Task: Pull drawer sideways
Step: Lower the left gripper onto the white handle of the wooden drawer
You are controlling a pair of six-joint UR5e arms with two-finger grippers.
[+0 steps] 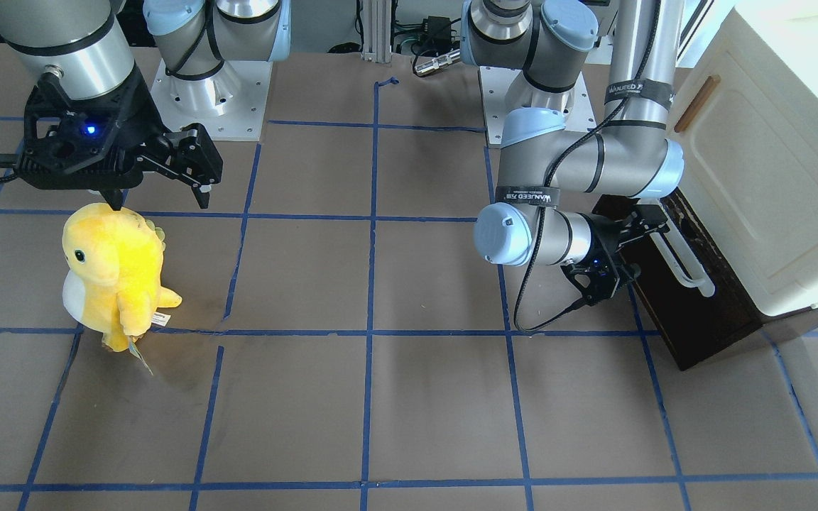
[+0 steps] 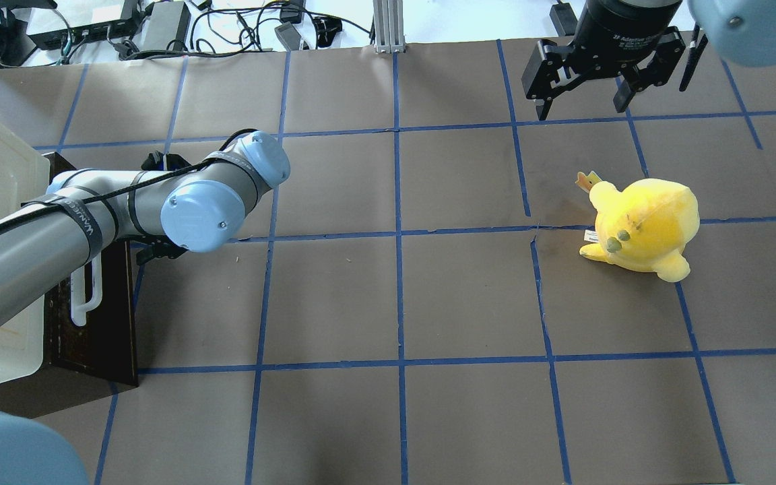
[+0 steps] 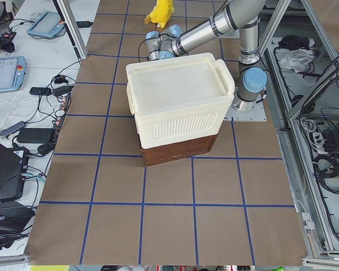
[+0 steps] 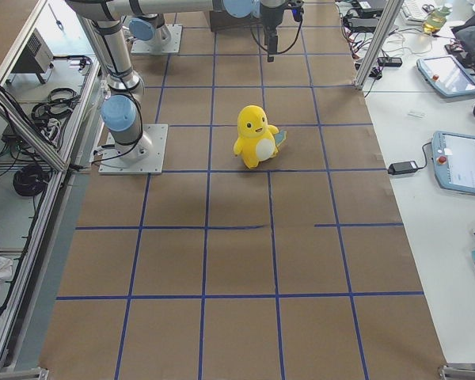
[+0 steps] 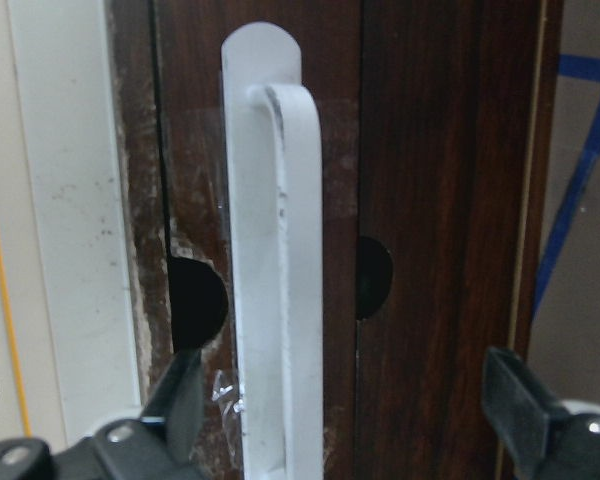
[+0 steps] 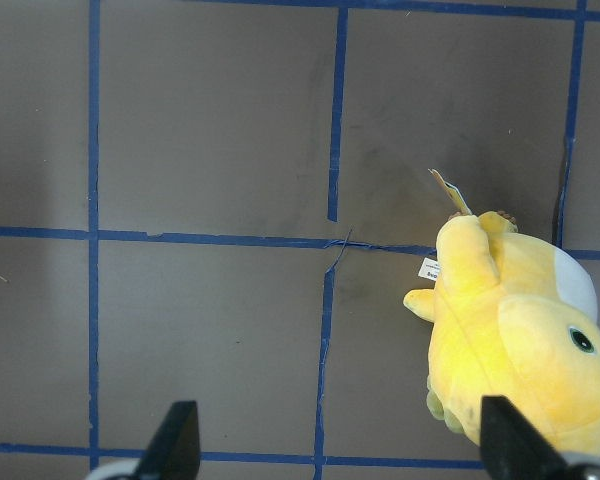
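Note:
The drawer (image 1: 707,319) has a dark brown wooden front and sits at the foot of the cream-white cabinet (image 1: 771,177). None of its inside shows. Its long white loop handle (image 1: 686,264) runs along the front. My left gripper (image 1: 645,245) is open at the handle, one finger on each side of the bar. In the left wrist view the handle (image 5: 275,300) lies between the fingers (image 5: 180,395), nearer the left one, and they do not touch it. My right gripper (image 2: 581,111) is open and empty, hovering high over the far side of the table.
A yellow plush toy (image 2: 644,225) stands on the brown, blue-taped table (image 2: 395,303), just below my right gripper (image 1: 160,202); it also shows in the right wrist view (image 6: 520,350). The cabinet has a small brown wooden handle (image 1: 696,103).

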